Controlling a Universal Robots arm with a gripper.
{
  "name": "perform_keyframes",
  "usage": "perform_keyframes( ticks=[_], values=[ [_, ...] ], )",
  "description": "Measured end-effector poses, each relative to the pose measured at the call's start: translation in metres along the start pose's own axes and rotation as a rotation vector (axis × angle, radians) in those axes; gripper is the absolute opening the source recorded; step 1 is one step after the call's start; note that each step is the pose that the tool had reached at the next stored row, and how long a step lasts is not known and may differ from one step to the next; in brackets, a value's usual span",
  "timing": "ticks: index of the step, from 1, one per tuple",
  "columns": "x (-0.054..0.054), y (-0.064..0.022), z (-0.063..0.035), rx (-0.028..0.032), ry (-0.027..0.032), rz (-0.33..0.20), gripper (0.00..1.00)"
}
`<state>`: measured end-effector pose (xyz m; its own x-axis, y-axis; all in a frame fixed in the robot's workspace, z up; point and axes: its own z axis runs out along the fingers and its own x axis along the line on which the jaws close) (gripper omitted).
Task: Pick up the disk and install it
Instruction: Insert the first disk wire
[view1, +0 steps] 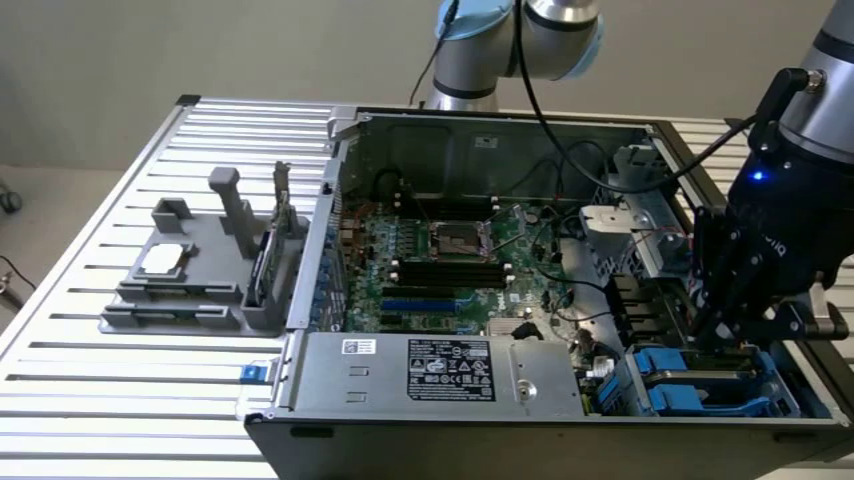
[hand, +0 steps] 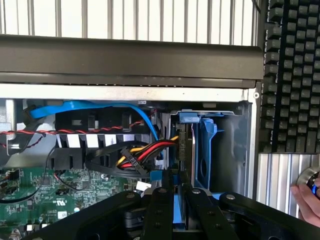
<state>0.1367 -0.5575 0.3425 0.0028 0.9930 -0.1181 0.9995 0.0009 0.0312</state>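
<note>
The pincer (view1: 731, 335) stands low inside the open computer case (view1: 400, 130), at the corner near the grey power-supply box (view1: 447, 372). Its black fingers (hand: 159, 210) are clenched on the disk (hand: 179, 212), grasping it on edge. Between them shows a thin dark slab with a blue plastic frame; its label is hidden. The disk sits at the mouth of the blue drive bay (hand: 205, 150), beside the red and yellow cables (hand: 145, 152).

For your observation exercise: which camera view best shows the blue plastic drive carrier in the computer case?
The wrist view: the blue plastic drive carrier stands close and upright in its bay. The exterior view shows its blue top partly behind the gripper.
</note>
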Motion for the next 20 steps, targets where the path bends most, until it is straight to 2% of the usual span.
perform_keyframes(
  ticks=[5,20],
  values=[
    [-0.0006,0.0,0.0016,-0.0036,0.0002,0.0,0.16],
    [-0.0033,0.0012,0.0025,-0.0043,0.0004,0.001,0.16]
  ],
)
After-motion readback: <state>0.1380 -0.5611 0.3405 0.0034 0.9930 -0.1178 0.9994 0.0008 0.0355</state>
